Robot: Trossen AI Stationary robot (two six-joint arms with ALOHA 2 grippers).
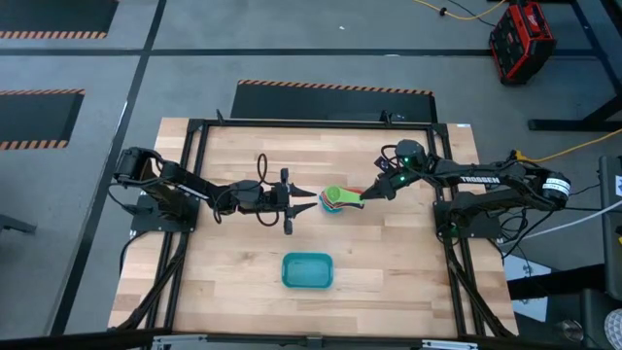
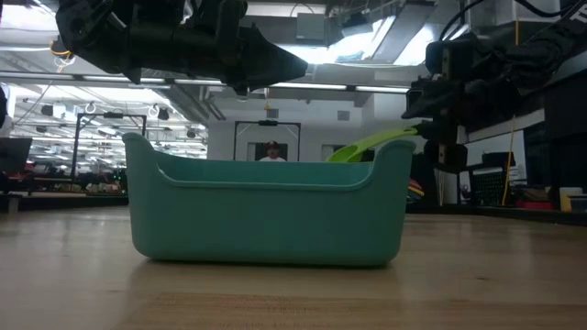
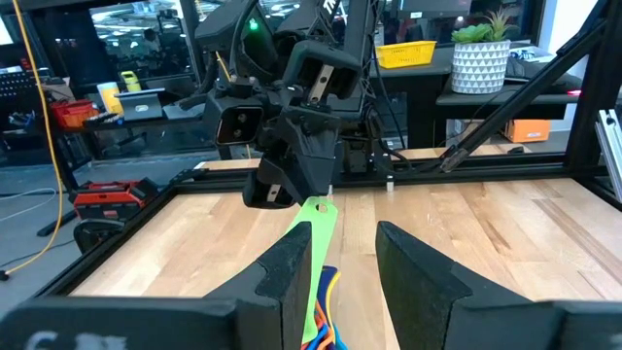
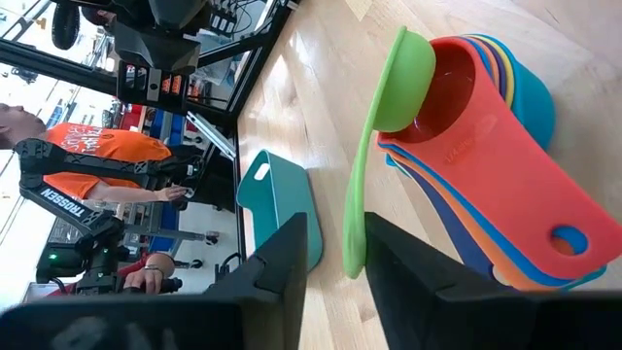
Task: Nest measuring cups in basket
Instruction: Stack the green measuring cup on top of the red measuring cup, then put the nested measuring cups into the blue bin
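Beyond the small teal-green rectangular plastic basket (image 1: 307, 270), toward the table's far edge and well apart from it, sits a nested stack of plastic measuring cups (image 1: 332, 203), the red scoop-shaped cup (image 4: 466, 107) uppermost in the pile with orange, yellow, blue and dark blue rims and handles fanned out beneath it. A small green plastic cup (image 4: 400, 68) rests tilted on the rim of the red one, its long flat handle sticking out toward the right gripper (image 1: 370, 193). That gripper's two dark fingers (image 4: 282, 272) stand on either side of the green handle, slightly apart; whether they pinch it cannot be told. The left gripper (image 1: 308, 199) hovers just beside the stack on its opposite side, fingers apart and holding nothing. The basket lies empty on the wooden table (image 1: 233, 282).
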